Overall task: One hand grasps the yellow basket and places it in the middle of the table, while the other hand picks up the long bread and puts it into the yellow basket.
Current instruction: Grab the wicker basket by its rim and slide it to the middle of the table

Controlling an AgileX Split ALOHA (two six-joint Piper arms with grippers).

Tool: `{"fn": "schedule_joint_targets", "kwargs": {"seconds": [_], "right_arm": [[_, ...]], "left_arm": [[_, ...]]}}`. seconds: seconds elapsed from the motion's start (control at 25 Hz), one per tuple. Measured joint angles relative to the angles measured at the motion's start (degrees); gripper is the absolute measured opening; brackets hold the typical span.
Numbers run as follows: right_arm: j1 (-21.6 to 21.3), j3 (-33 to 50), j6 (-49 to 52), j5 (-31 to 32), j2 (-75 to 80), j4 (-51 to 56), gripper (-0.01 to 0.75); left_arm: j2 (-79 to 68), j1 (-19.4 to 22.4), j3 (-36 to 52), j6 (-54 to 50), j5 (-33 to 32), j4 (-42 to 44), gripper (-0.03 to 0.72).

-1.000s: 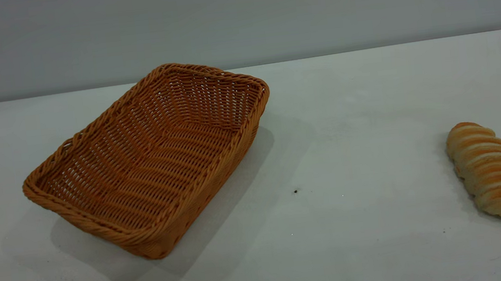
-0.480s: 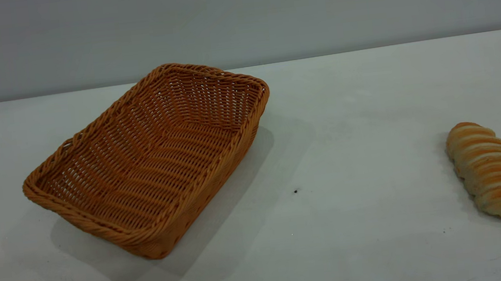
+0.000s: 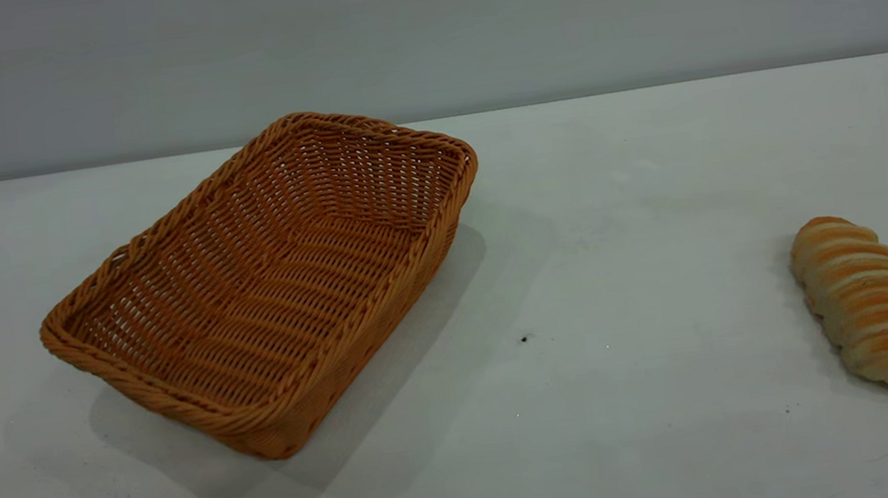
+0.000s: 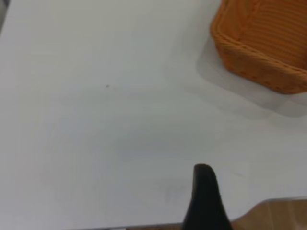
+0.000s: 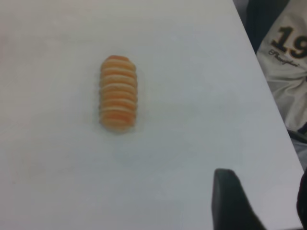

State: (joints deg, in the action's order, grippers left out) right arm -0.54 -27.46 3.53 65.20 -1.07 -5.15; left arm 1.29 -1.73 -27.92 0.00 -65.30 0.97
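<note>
The yellow basket (image 3: 267,288) is a large orange-tan wicker basket that stands empty on the left half of the white table (image 3: 610,182). One corner of it shows in the left wrist view (image 4: 264,43). The long bread (image 3: 866,302), striped golden and cream, lies on the table at the far right, and it also shows in the right wrist view (image 5: 118,92). Neither gripper shows in the exterior view. My left gripper (image 4: 205,191) hovers over bare table, well away from the basket. My right gripper (image 5: 264,191) is open and empty, a good way from the bread, near the table's edge.
A small dark speck (image 3: 524,339) marks the table between basket and bread. In the right wrist view a white garment with dark numbers (image 5: 285,52) lies beyond the table's edge. In the left wrist view a wood-coloured surface (image 4: 273,215) shows past the table's edge.
</note>
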Motion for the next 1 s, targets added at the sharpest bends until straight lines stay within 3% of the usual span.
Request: {"fn": "schedule_joint_targets", "kwargs": {"seconds": [0.32, 0.68, 1.0], "right_arm": [[3.1, 0.0, 0.0, 0.0, 0.0, 0.0, 0.376], [7.3, -1.1, 2.8, 1.0, 0.0, -0.6, 0.376], [7.4, -9.9, 6.7, 1.8, 12.0, -9.6, 0.376]], "left_arm": [[0.0, -6.8, 0.0, 0.0, 0.0, 0.0, 0.585], [-1.9, -7.1, -1.2, -5.5, 0.1, -1.0, 0.584], [-18.9, -7.1, -9.0, -11.5, 5.4, -1.0, 0.584]]}}
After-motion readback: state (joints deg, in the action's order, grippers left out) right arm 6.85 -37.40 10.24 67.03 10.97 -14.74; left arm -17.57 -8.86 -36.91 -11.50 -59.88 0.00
